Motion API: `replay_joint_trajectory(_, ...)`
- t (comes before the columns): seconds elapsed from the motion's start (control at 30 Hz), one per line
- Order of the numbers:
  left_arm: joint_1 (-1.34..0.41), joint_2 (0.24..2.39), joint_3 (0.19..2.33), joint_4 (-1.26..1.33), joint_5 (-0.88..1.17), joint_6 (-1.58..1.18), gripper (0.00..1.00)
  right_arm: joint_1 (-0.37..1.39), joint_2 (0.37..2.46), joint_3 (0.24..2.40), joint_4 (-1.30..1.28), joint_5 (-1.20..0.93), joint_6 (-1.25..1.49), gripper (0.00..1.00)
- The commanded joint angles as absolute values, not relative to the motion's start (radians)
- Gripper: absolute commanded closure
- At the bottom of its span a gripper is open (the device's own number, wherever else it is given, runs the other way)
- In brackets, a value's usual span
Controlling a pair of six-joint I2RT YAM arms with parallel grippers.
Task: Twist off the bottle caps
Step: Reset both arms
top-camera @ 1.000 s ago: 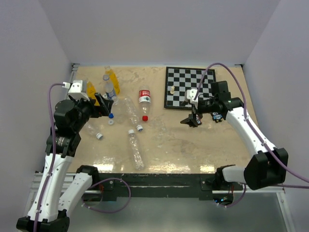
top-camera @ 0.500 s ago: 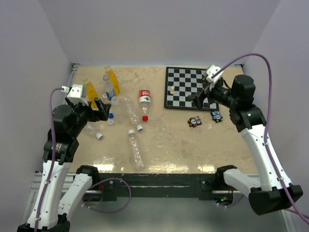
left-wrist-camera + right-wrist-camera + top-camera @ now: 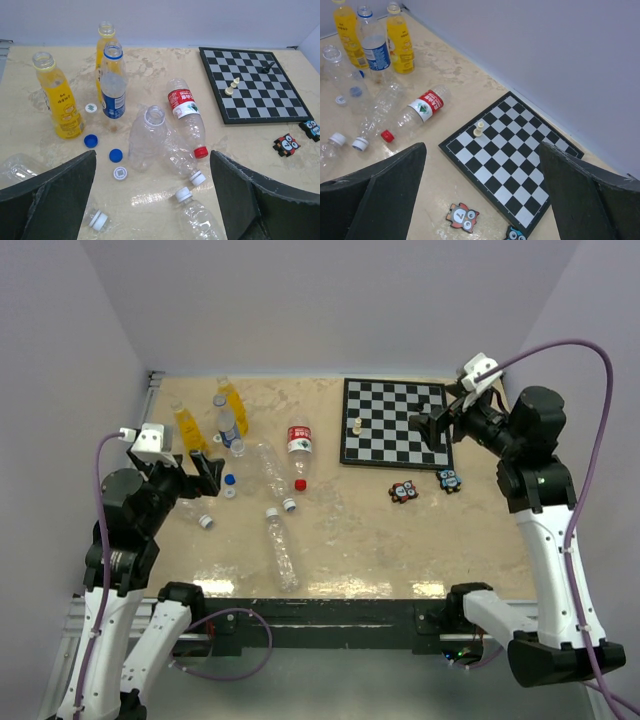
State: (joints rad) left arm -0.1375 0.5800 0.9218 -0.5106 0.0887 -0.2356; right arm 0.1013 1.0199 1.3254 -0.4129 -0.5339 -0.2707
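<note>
One tan table [image 3: 380, 540] carries everything. Two grippers hang above it with jaws spread wide and empty: the left gripper [image 3: 203, 468] near the bottles, the right gripper [image 3: 428, 432] over the one chessboard [image 3: 395, 422]. Four opened bottles stand at the left: two orange-yellow bottles [image 3: 59, 102], one blue-labelled bottle [image 3: 113, 85] and one clear unlabelled bottle. Four more lie flat: one red-labelled bottle [image 3: 185, 115] with a red cap, and three clear unlabelled bottles [image 3: 150, 142], all with white caps on. Two owl toys [image 3: 403, 491] sit just beside the board. Four loose bottle caps lie by the standing bottles, two blue caps [image 3: 90, 140] and two white caps [image 3: 120, 173]. One pale chess piece and one black piece stand on the board.
</note>
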Motion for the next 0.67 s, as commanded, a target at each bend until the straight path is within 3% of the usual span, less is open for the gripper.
replay_joint_trajectory(0.0, -0.137, 0.563, 0.930, -0.526, 0.078, -0.203, 0.00, 0.063, 0.979, 1.359, -0.426, -0.581, -0.235, 0.02)
replay_joint_trajectory(0.63, -0.153, 0.584, 0.982, -0.541, 0.089, -0.198, 0.00, 0.006, 0.908, 1.330, -0.382, -0.454, -0.094, 0.02)
